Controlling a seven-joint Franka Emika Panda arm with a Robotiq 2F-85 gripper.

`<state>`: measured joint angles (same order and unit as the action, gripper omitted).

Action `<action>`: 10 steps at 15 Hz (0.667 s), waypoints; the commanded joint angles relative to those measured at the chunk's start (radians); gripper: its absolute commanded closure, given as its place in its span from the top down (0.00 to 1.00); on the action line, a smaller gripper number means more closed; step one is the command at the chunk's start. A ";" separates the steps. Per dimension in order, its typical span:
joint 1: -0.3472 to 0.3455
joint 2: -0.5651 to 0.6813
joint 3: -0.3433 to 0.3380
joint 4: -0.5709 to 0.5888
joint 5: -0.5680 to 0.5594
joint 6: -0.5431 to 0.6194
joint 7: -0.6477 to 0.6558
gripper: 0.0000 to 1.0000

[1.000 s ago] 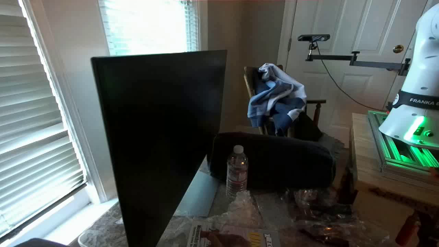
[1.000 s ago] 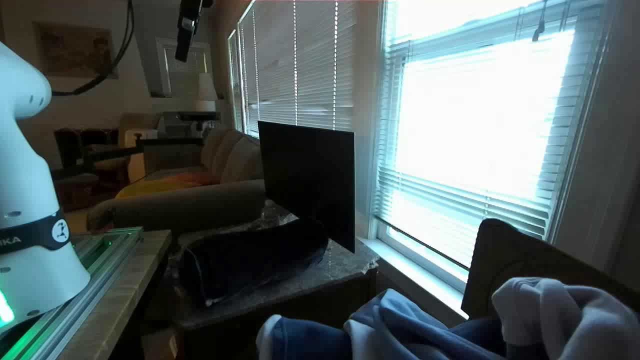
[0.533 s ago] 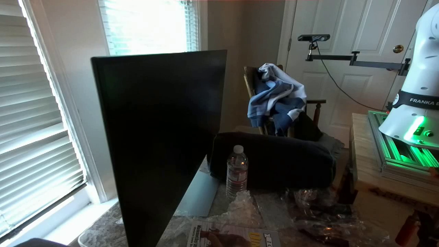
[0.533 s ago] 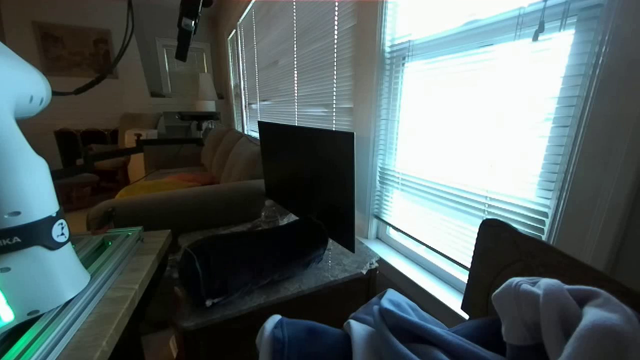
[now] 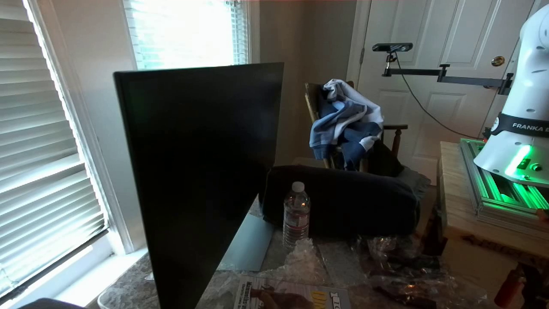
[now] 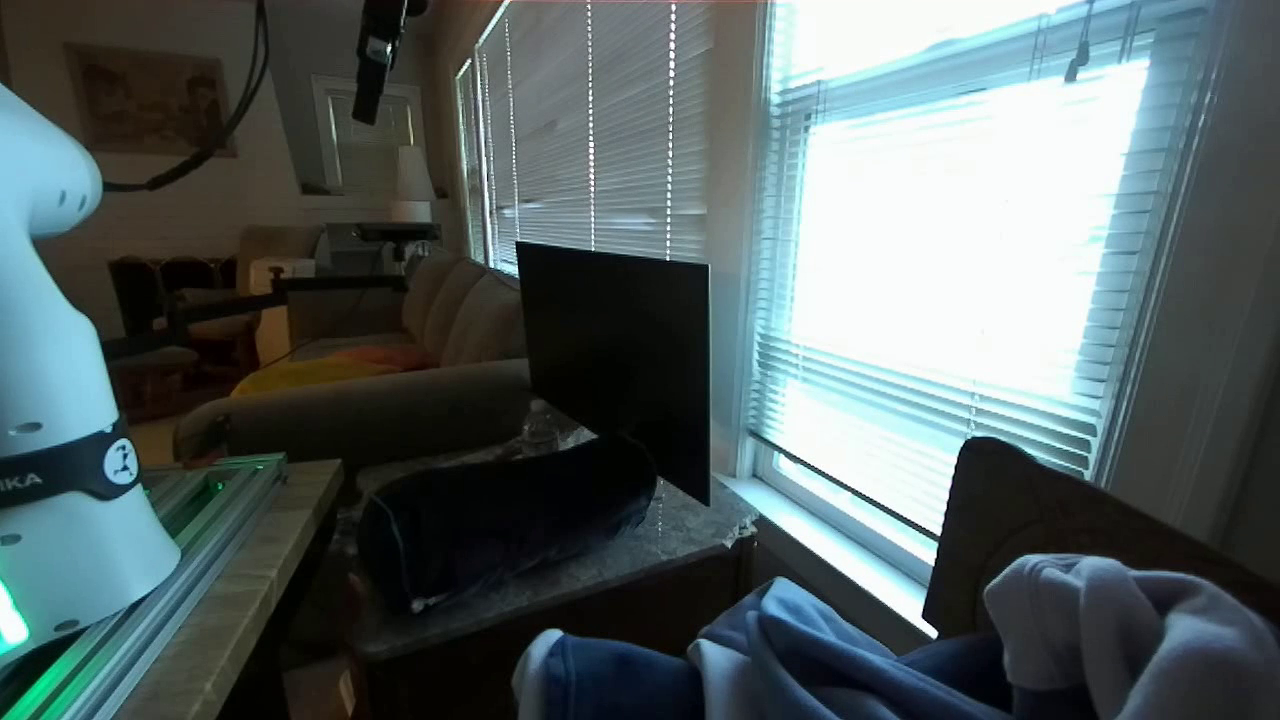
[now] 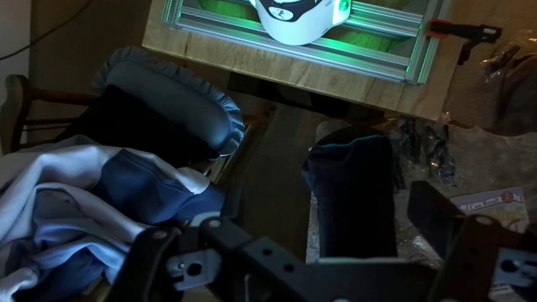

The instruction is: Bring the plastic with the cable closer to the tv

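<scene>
The tv point(image 5: 201, 171) is a large thin black panel standing on the low table by the windows; it also shows in an exterior view point(image 6: 620, 370). The plastic with the cable point(image 5: 414, 262) is crumpled clear wrap with dark lengths inside, near the robot's side of the low table. More such wrap lies beside it. In the wrist view the plastic point(image 7: 438, 157) lies past the right finger. My gripper point(image 7: 331, 209) is open and empty, fingers wide apart, above the black cushion. A dark part, likely of the gripper, hangs at the top edge in an exterior view point(image 6: 378, 60).
A rounded black cushion point(image 5: 343, 201) lies between the tv and the robot table point(image 5: 454, 193). A water bottle point(image 5: 296, 219) stands in front of it. A book point(image 5: 296, 294), crumpled clear plastic point(image 5: 300, 264) and a pale flat sheet point(image 5: 248, 244) lie nearby. Clothes point(image 7: 63, 201) cover a chair.
The dark part at the top edge of an exterior view has shifted very slightly right. Nothing else has visibly moved.
</scene>
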<state>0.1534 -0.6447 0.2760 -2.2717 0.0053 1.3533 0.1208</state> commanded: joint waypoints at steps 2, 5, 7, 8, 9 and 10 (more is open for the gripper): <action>0.064 0.046 0.064 -0.037 0.036 0.091 0.042 1.00; 0.125 0.109 0.128 -0.071 0.033 0.169 0.034 1.00; 0.168 0.154 0.170 -0.102 0.021 0.237 0.035 1.00; 0.188 0.181 0.192 -0.117 0.015 0.275 0.038 1.00; 0.204 0.208 0.217 -0.129 0.002 0.305 0.048 1.00; 0.220 0.237 0.238 -0.139 -0.008 0.333 0.055 1.00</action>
<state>0.3249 -0.4818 0.4697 -2.3827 0.0177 1.6103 0.1396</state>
